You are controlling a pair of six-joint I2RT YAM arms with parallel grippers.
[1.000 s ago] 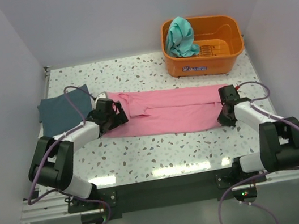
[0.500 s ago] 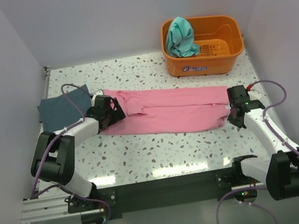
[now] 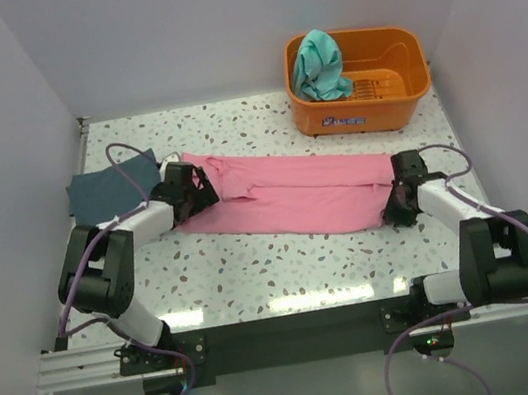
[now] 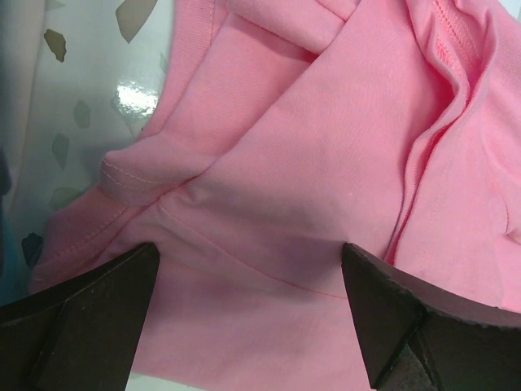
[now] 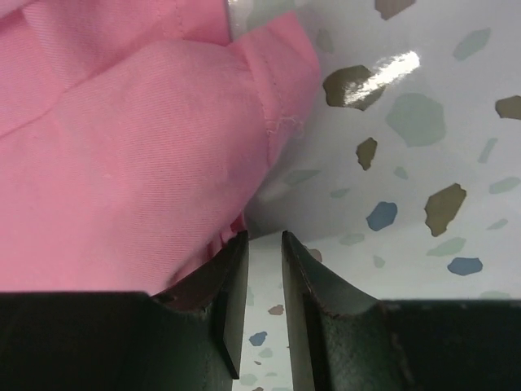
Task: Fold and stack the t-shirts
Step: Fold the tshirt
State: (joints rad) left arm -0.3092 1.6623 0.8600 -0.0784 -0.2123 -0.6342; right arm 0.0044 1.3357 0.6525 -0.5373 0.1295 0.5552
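The pink t-shirt [image 3: 294, 192] lies as a long strip across the middle of the table. My left gripper [image 3: 199, 186] is open wide over its left end; in the left wrist view the pink cloth [image 4: 309, 147] fills the gap between the jaws [image 4: 248, 252]. My right gripper [image 3: 395, 208] sits at the shirt's right end. Its jaws [image 5: 264, 236] stand a narrow gap apart with only table between them, and the pink hem [image 5: 122, 147] lies against the left finger. The slate blue-grey t-shirt [image 3: 102, 196] lies folded at far left. The teal t-shirt [image 3: 317, 62] hangs in the basket.
The orange plastic basket [image 3: 389, 35] stands at the back right of the speckled table [image 3: 285, 265]. White walls close in on the left, back and right. Both arms' cables loop above the table near the grippers.
My right gripper swung out to the right off the shirt, then came back to its right end. My left gripper edged slightly farther back along the left end.
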